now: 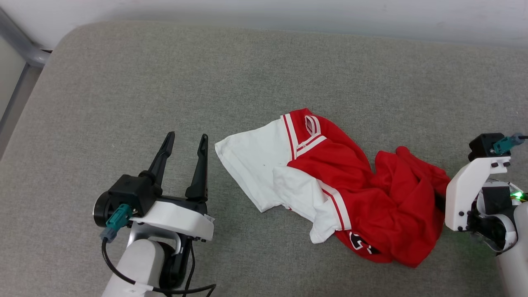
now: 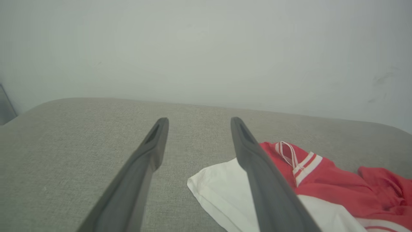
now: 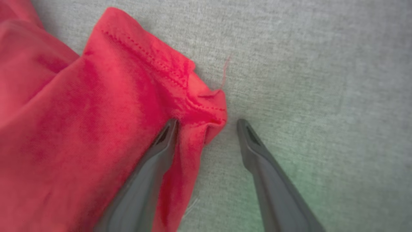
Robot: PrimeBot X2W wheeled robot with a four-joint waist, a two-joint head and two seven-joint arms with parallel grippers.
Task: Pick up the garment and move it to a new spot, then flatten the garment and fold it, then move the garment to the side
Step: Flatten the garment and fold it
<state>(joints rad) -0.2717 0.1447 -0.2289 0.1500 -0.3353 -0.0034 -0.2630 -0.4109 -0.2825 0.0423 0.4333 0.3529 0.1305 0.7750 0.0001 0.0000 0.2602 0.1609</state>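
The garment (image 1: 354, 194) lies crumpled on the grey cushion, a white sleeve spread toward the left and red cloth bunched toward the right, with a bit of black-and-white lettering at its near edge. My left gripper (image 1: 185, 142) stands open just left of the white sleeve (image 2: 222, 190), apart from it. In the right wrist view my right gripper (image 3: 206, 124) is open and pointing down at the garment's red hemmed corner (image 3: 199, 106); one finger (image 3: 157, 154) presses on the cloth, the other rests on bare cushion. In the head view the garment hides the right gripper's fingers.
The grey fabric cushion (image 1: 165, 82) runs wide to the left and back of the garment. A pale wall (image 1: 288, 12) borders its far edge. A grey metal frame (image 1: 20, 53) stands off the cushion's far left corner.
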